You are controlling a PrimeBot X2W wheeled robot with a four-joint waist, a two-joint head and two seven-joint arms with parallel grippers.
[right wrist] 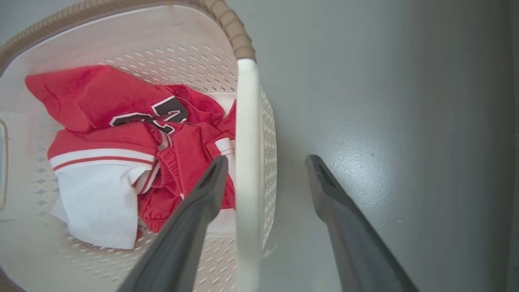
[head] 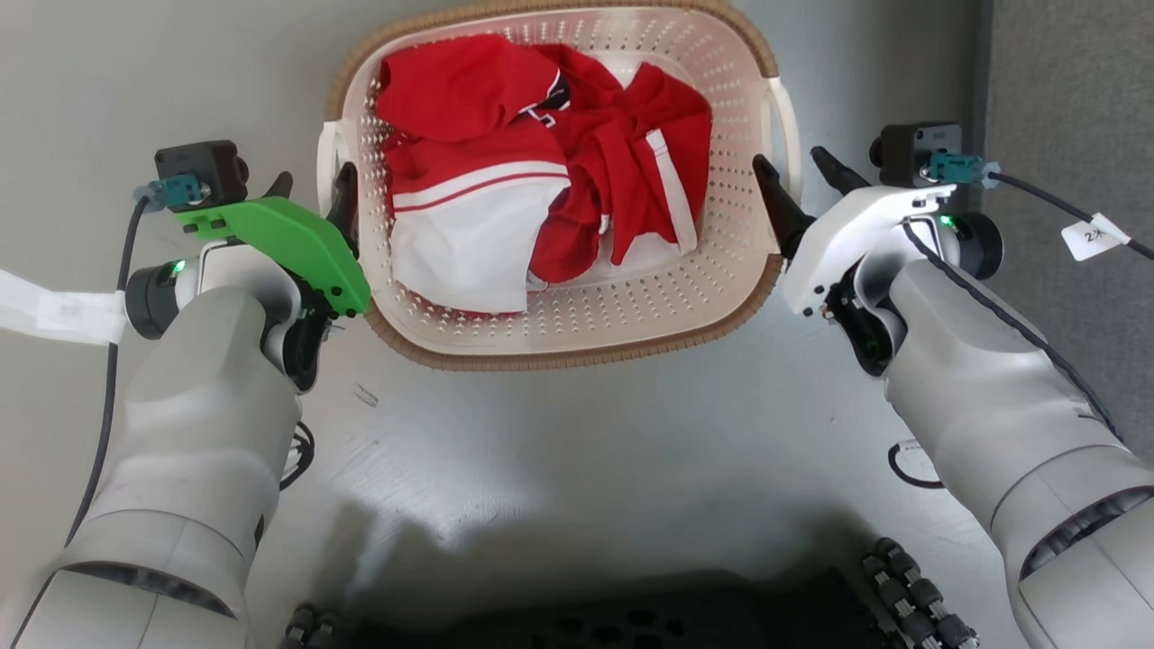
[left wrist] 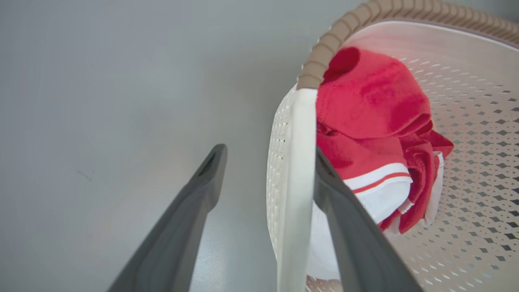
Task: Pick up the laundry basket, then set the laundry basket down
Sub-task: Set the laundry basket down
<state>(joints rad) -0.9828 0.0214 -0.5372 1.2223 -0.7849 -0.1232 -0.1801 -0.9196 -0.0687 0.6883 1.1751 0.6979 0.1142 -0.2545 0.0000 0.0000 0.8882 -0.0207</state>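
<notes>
The laundry basket [head: 577, 324] sits on the grey floor [head: 577, 442] directly ahead of the robot, mouth up, its long axis running crosswise from left to right with a white handle at each end. Red-and-white clothes [head: 469, 90] are heaped inside. The left gripper [head: 313, 185] straddles the left handle [left wrist: 294, 182], one finger [left wrist: 348, 227] inside the basket against the handle and the other out over the floor, the jaws spread and gripping nothing. The right gripper [head: 792, 167] straddles the right handle [right wrist: 247, 142] likewise, its fingers parted, the outer one well clear.
</notes>
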